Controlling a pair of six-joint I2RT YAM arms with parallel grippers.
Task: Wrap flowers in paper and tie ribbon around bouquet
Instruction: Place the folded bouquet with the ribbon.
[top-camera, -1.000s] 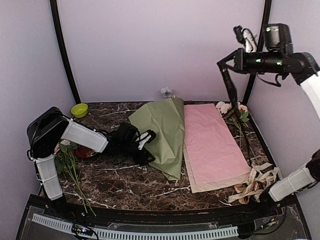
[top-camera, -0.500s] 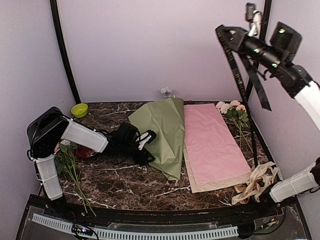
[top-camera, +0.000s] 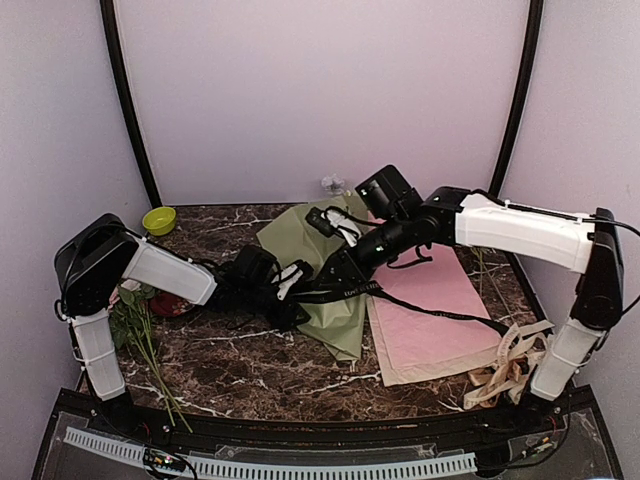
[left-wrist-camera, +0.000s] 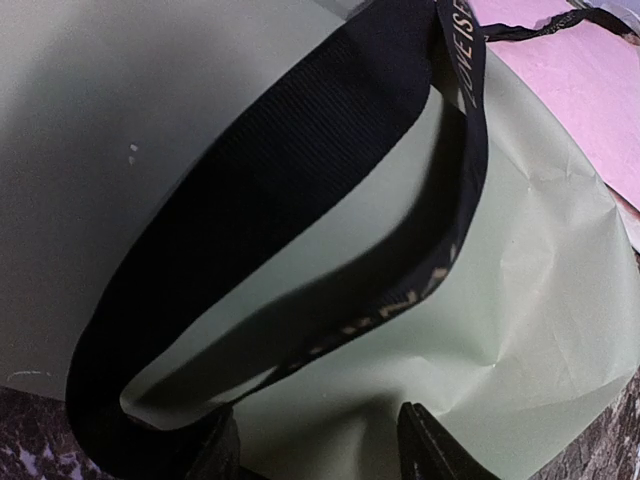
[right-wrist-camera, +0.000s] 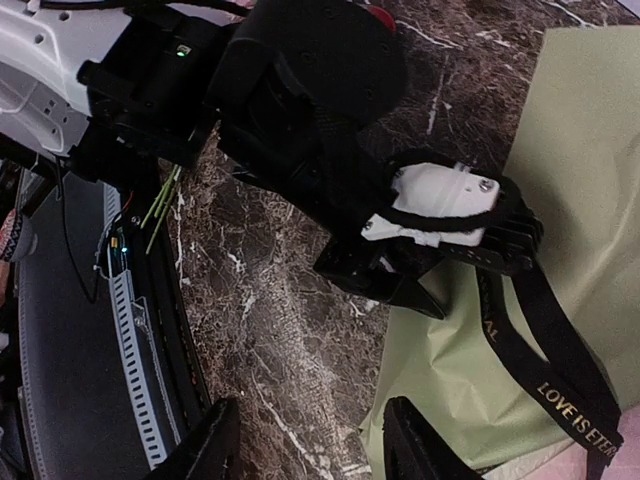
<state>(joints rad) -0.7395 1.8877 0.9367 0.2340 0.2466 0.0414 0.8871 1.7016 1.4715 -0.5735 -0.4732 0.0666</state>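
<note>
Presently, the black ribbon is seen stretched across the bench. It runs from the left hand, at the left edge of the sage-green paper, over that paper and across the pink sheet toward the right side.

From the left wrist, the ribbon is seen looped in a wide arc above the paper, its lower end dropping beside one finger. The fingers of the left hand are spread, and nothing is seen clamped between them.

From the right wrist, the ribbon is shown draped over the left hand and laid on the paper, with pale lettering readable along it.

The right hand is poised above the paper, just beside the left hand. Its fingers are parted and nothing is grasped between them.

The paper lies folded and creased at the middle of the bench, its right edge against the pink sheet.

The flowers are laid at the far left, beside the left arm's base. Leaves, long stems and some pale pink blossom can be made out beside the arm.

A green bowl is set at the back left, and a cream ribbon is heaped at the near right.
</note>
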